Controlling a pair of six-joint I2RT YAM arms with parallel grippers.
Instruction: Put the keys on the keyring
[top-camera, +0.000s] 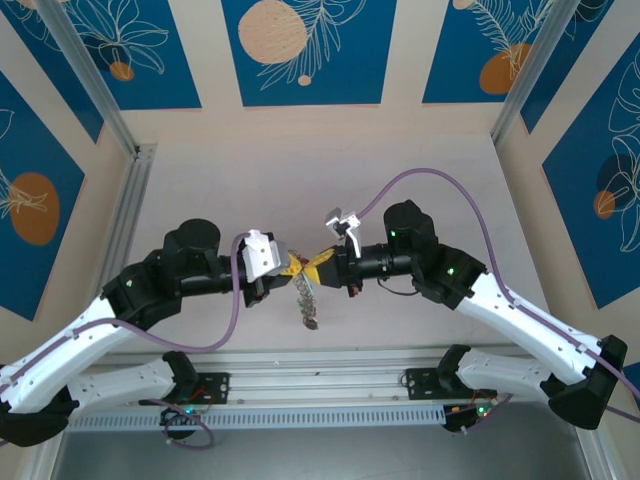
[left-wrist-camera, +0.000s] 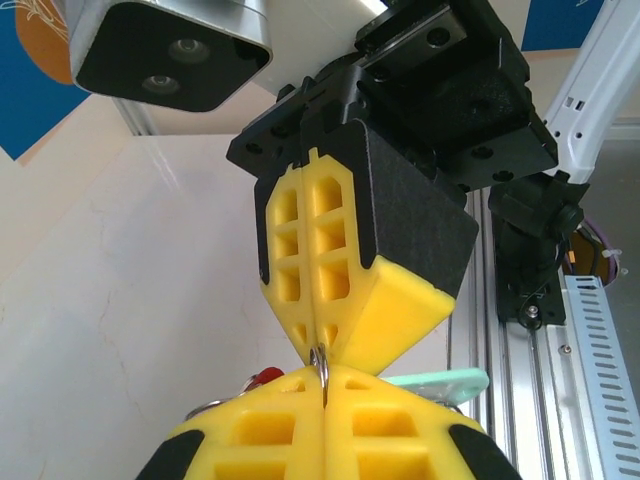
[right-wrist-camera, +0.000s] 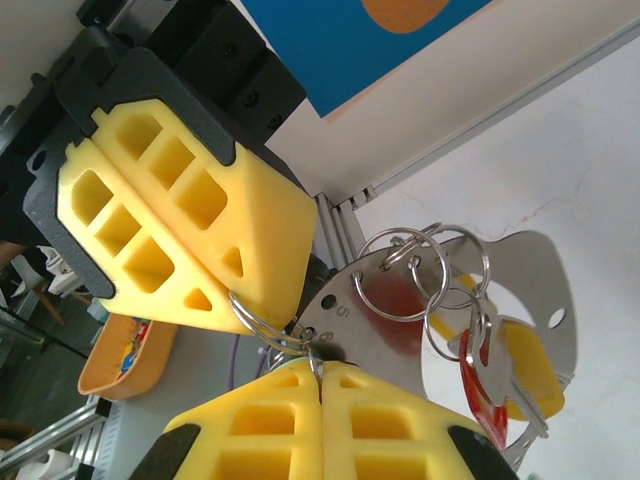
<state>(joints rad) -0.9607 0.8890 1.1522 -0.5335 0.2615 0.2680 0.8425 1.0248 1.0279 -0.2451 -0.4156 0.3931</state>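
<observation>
Keyring (right-wrist-camera: 350, 305): up in the air, between both arms.
Left gripper (top-camera: 289, 266): pinched tight on a small ring (right-wrist-camera: 262, 325).
Right gripper (top-camera: 320, 262): pinched tight on the Keyring's top edge.
Keys (right-wrist-camera: 480, 390): hang loose below.
Why: two grips likely stop it swinging.

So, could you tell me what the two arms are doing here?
Both arms meet above the middle of the table. The left gripper and the right gripper, jaws shut, pinch the keyring between them from opposite sides. The keys, red and yellow heads among them, hang below on small rings.
</observation>
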